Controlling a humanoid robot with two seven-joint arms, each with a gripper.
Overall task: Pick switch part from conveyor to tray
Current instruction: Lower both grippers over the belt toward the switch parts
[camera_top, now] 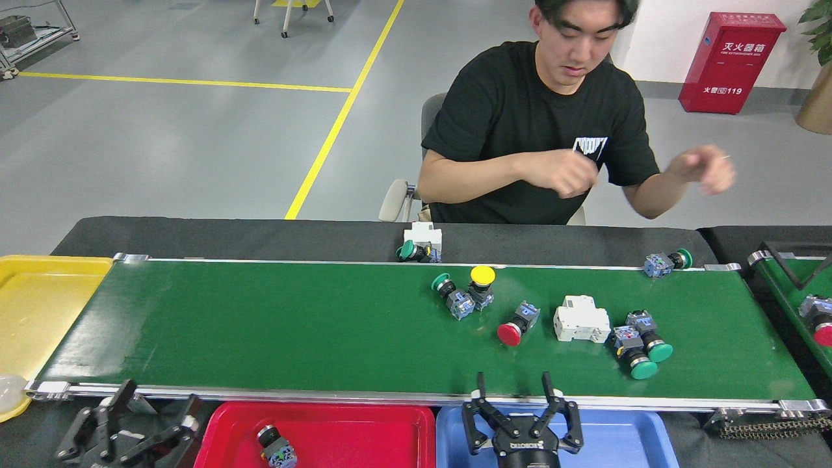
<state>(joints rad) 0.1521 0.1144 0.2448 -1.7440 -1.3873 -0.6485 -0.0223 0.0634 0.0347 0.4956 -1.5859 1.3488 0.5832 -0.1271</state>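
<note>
Several switch parts lie on the green conveyor [292,325]: a red-capped one [517,324], a yellow-capped one [481,284] touching a green-capped one [451,296], a white breaker block [581,319], two green-capped ones [637,343], and another [664,262] at the far rail. One switch part [276,447] rests in the red tray [364,432]. My right gripper [515,385] is open at the near rail, over the blue tray [624,439], with nothing between its fingers. Low at the left, beside the red tray, my left gripper [148,406] is open and holds nothing.
A yellow tray [36,305] sits at the conveyor's left end. A person sits behind the table, both hands [705,170] raised above it. A white block with a green switch [419,244] lies on the black cloth. A second belt [803,305] at right carries a red switch.
</note>
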